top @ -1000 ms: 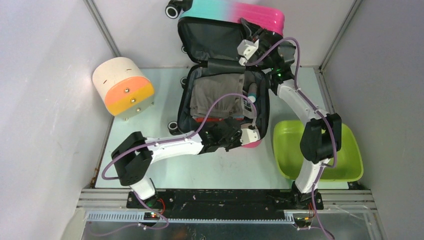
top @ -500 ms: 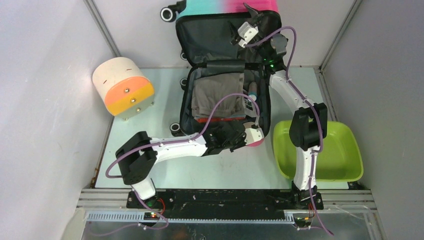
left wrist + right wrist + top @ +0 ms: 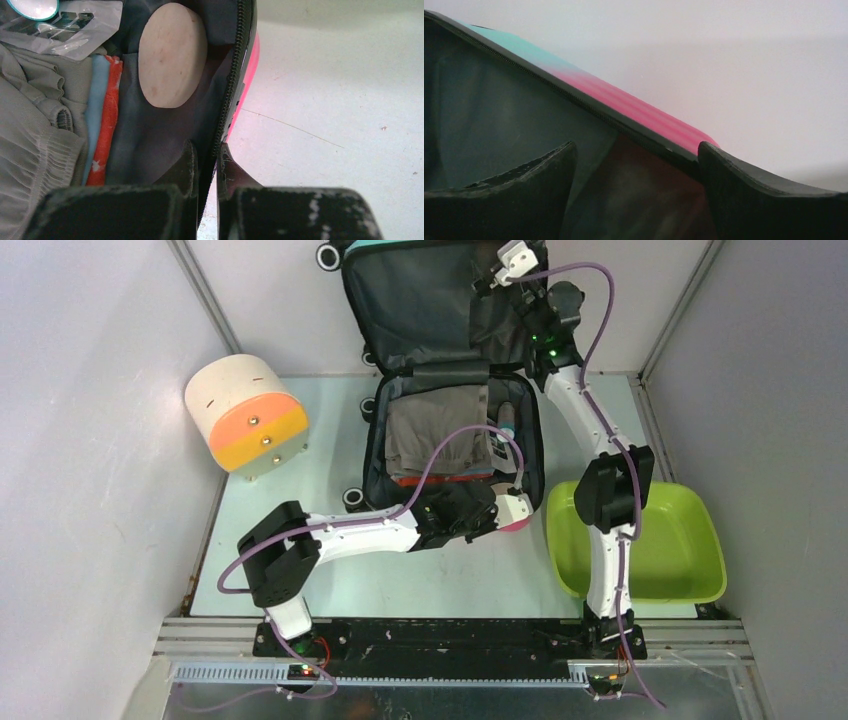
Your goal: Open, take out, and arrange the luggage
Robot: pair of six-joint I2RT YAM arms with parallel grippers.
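Observation:
The luggage (image 3: 420,315) lies open; its lid leans back toward the rear wall and shows dark lining. The lower half on the table holds folded grey clothes (image 3: 435,430). My left gripper (image 3: 510,508) is at the near right corner, shut on the zipped rim (image 3: 235,90) of the lower half, one finger inside and one outside (image 3: 207,150). A beige oval thing (image 3: 171,55) and orange-and-blue cloth (image 3: 102,125) lie just inside. My right gripper (image 3: 532,254) is at the lid's top right edge, open (image 3: 636,150). The lid's pink shell (image 3: 639,107) and its rim run between the spread fingers.
A cream-and-orange cylinder (image 3: 247,415) stands at the left of the table. A lime-green tub (image 3: 660,540) sits at the right, beside the right arm. Grey walls close in the table on three sides. A clear plastic packet (image 3: 65,30) lies beside the clothes.
The lid has swung further back toward the rear wall. My right gripper went up and back with it and opened wide. The left gripper has kept its grip on the rim.

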